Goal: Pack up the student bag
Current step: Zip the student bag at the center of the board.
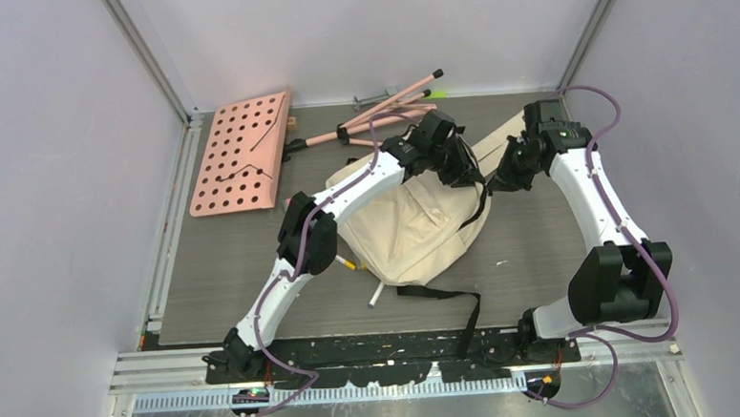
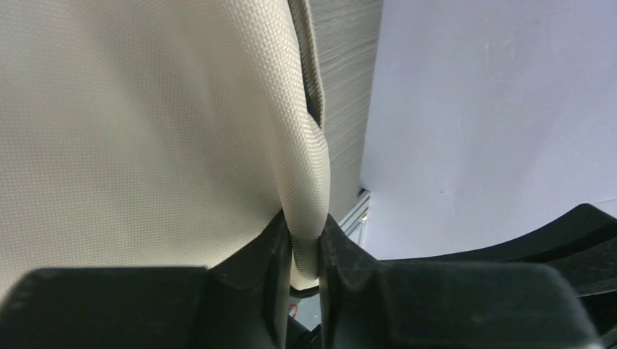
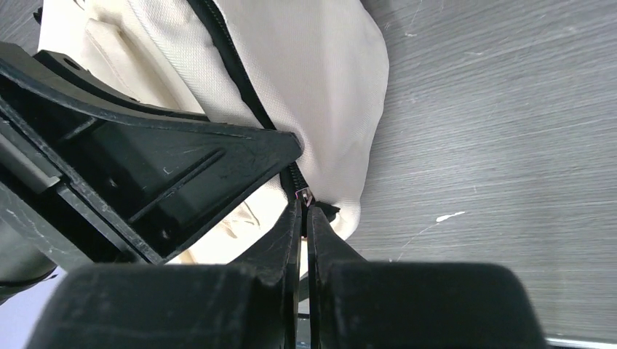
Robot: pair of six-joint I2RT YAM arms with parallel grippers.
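Pegboard (image 1: 242,153) left of student bag (image 1: 415,230)

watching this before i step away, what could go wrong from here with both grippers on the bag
1. The left gripper pinches only a thin fold of the student bag, and the fold may slip out if the zipper is tugged.
2. The right gripper seems shut on the small zipper pull, a hold that could pop off.
3. The black strap trails toward the arm bases and might snag as the bag shifts.
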